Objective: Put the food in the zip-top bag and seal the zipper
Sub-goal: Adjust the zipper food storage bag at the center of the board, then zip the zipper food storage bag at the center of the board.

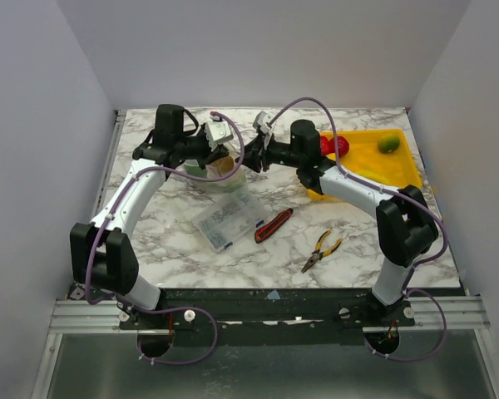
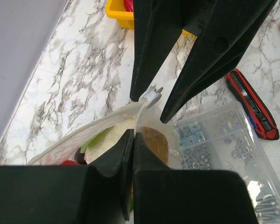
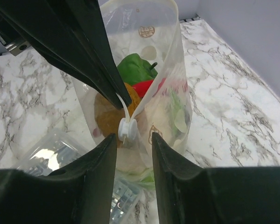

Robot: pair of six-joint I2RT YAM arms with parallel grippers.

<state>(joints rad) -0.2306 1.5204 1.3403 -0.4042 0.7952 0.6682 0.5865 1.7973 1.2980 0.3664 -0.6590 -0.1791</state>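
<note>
The clear zip-top bag [image 1: 222, 174] stands at the table's middle back, held up. It holds a green piece [image 3: 135, 67], a red piece [image 3: 143, 87], a brown-orange piece [image 2: 155, 142] and white cauliflower [image 2: 113, 140]. My left gripper [image 2: 133, 136] is shut on the bag's zipper strip [image 2: 139, 116]. My right gripper [image 3: 133, 137] is open, with its fingers on either side of the white slider [image 3: 126, 130] on the zipper, not pinching it. In the top view the two grippers [image 1: 223, 156] [image 1: 252, 155] face each other above the bag. A red piece [image 1: 334, 145] and a green piece [image 1: 388, 143] lie in the yellow tray [image 1: 374, 170].
A clear compartment box [image 1: 229, 220] of small hardware lies just in front of the bag. A red and black utility knife [image 1: 273, 224] and yellow-handled pliers [image 1: 320, 249] lie to its right. The yellow tray sits at the back right.
</note>
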